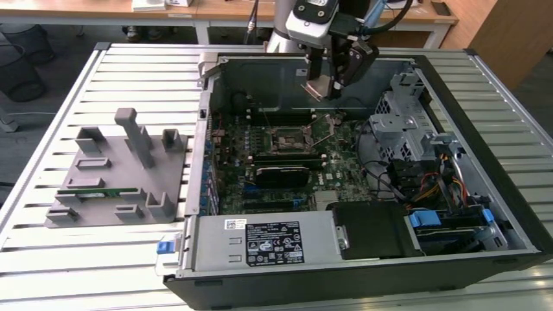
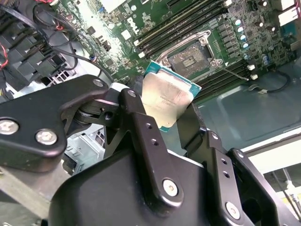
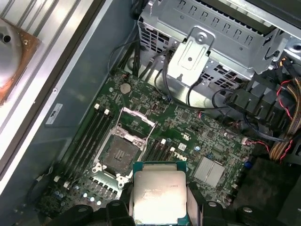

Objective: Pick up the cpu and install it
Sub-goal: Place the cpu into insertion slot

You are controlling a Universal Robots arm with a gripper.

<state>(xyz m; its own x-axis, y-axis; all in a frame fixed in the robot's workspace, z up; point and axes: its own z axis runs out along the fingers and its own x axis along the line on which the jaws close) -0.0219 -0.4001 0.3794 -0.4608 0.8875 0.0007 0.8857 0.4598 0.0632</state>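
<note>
The gripper (image 2: 165,117), hanging point-down from the arm (image 1: 298,23) over an open computer case (image 1: 346,288), is clamped on the edges of the cpu (image 2: 164,96). Farther down, apart from it, lies the open socket (image 3: 120,153) on the green motherboard (image 3: 207,136).

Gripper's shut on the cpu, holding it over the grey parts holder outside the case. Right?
Not the holder: the gripper is shut on the cpu over the motherboard inside the case, near the empty socket, per the first wrist view.
</note>
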